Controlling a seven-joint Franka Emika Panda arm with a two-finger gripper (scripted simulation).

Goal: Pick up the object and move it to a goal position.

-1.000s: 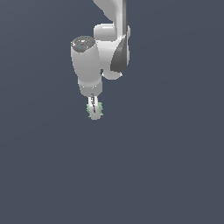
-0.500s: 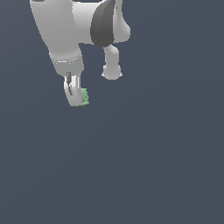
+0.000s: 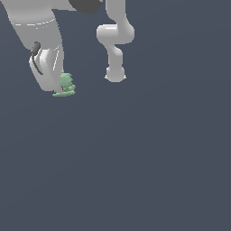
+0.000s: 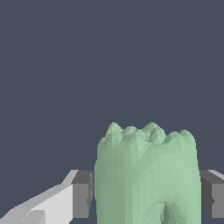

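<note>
The object (image 3: pixel 66 85) is a small pale-green lumpy item with ridged layers and a flat base. It sits between the fingers of my white gripper (image 3: pixel 58 85) at the upper part of the exterior view's left. In the wrist view the object (image 4: pixel 146 175) fills the gap between the two grey pads (image 4: pixel 82 194), which press on both its sides. The gripper is shut on it and holds it in the air. The far finger is hidden in the exterior view.
The arm's white base and lower links (image 3: pixel 115 45) rise at the top centre of the exterior view. The rest is a uniform dark grey-blue ground (image 3: pixel 149 158) with no other objects or goal marker in sight.
The gripper with the object has swung from the centre toward the exterior view's left and come much closer to the camera, so it looks larger. The object stays held.
</note>
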